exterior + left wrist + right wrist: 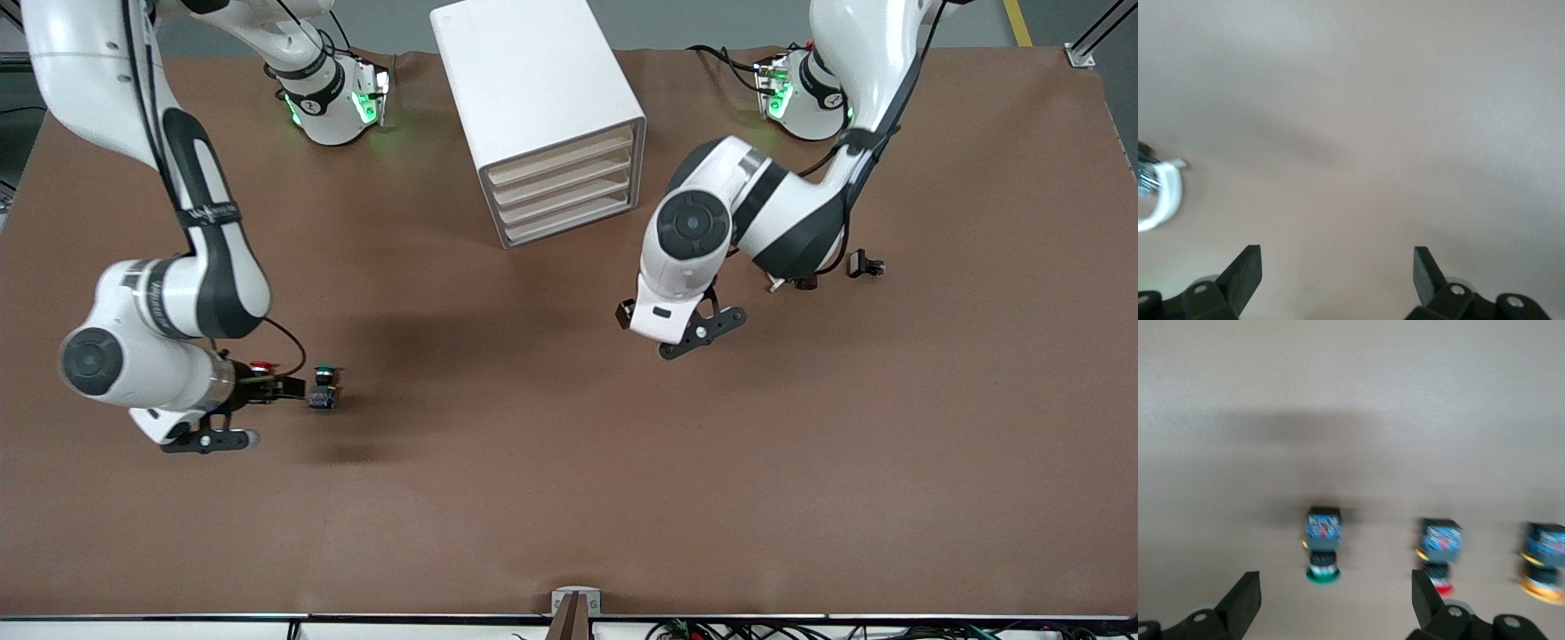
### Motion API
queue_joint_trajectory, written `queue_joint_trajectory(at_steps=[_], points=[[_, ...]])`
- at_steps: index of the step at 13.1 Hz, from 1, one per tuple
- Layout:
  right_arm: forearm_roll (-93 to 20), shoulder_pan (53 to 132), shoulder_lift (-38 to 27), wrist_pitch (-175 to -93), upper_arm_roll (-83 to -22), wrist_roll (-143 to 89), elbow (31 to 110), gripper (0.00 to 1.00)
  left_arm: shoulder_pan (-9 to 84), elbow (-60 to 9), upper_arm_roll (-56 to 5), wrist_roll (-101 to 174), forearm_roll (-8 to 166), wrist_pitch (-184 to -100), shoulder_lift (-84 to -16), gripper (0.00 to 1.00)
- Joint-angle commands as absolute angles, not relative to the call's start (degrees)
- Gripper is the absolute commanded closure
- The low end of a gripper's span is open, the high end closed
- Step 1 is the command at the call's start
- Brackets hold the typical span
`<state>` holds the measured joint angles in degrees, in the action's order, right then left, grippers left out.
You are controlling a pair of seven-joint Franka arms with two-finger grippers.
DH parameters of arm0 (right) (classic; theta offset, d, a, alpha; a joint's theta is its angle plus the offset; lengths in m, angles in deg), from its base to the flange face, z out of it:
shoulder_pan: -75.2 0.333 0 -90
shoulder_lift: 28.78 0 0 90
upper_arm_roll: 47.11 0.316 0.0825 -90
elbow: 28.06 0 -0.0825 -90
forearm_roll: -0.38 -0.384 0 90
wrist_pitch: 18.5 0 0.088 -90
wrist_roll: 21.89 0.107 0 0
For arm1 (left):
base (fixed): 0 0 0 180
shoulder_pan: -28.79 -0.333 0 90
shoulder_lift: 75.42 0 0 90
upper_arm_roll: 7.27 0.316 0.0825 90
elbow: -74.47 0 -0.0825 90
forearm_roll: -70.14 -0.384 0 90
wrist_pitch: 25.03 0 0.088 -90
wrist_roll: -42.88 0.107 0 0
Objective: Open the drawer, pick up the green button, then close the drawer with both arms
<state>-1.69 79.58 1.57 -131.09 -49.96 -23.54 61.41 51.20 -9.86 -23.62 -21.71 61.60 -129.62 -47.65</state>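
Button [324,386], green-capped, lying tipped on the brown surface [569,498] toward the right arm's end, well clear of the camera-side edge; green round cap, black waist and blue squarish base, as seen closer in the right wrist view [1323,543]; judged light, rigid moulded plastic, smooth and apt to roll or skid on its cap, so best pinched across the flat sides of the blue base or the black body rather than the rounded cap; right pincer [289,388] low just beside it, jaws spread wide and holding nothing; a red-capped button [1441,550] and a yellow-capped button [1543,560] lie in a row beside the green one; left pincer [702,333] waits over bare surface near the middle, jaws fully apart and empty; cabinet [533,98], white, boxy and matte, stands near the robots' edge; all four cream-fronted drawers [564,182] flush and shut.
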Motion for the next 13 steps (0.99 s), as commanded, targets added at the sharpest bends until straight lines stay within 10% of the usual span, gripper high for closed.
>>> queue_joint_trajectory(at_steps=[1, 13], points=[[1.7, 77.3, -2.0, -124.0, -49.0, -24.3, 59.0, 0.0, 48.8, -9.9, -22.5, -21.7, 58.0, -125.8, -53.1, 0.0], [1.2, 75.6, -9.5, -104.3, -51.6, -23.7, 46.3, 0.0, 28.0, -12.1, -24.7, 13.9, 59.5, -113.3, -71.3, 0.0]])
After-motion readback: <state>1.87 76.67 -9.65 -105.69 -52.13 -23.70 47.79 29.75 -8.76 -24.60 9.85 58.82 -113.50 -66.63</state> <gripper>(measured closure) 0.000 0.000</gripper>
